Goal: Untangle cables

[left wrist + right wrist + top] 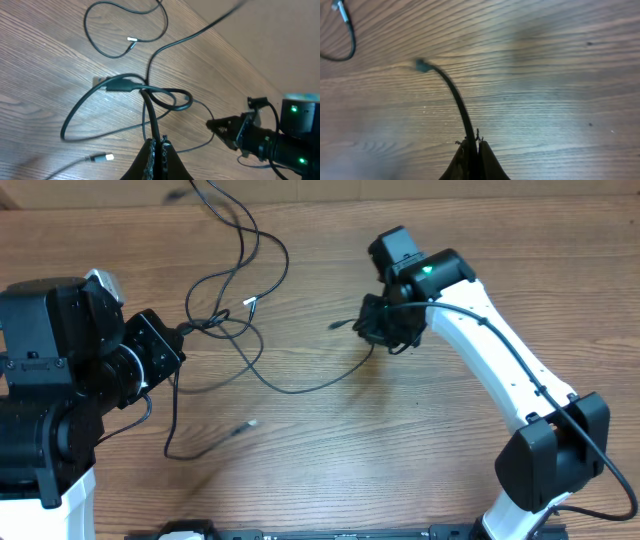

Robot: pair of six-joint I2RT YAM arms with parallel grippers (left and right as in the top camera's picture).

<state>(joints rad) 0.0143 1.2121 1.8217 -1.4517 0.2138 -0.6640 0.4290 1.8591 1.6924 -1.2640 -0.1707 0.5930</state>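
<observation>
**Tool state.** The left tool (pixel 178 332) is closed on a cable (pixel 222 323). In the left wrist view its fingers (pixel 150 152) meet at the bottom centre of the frame, with one strand pinched between them. The right tool (pixel 368 330) is closed on a single strand. In the right wrist view a short free length rises from the tips toward the upper left and ends in a dark plug (pixel 420 65).

**Location of the cables.** The cables lie on the table (pixel 420 460), mostly in the upper left and centre of the overhead frame. Loose loops run to the top edge. Two light plug ends lie free, one above the tangle and one lower down.

**Governing relation.**
- The crossing (pixel 150 97), where a loop wraps other strands, lies just right of the left tool in the overhead frame and well apart from the right tool.
- The left arm is therefore the nearer arm.
- The strand held by the right tool sags toward the lower centre of the frame, then climbs left into the crossing.
- The working axis runs left to right across the frame, from one tool to the other.

**Assessment.** A pull straight along that axis would probably tighten the loop. The short plug end at the right tool looks like the length to feed back through it.
</observation>
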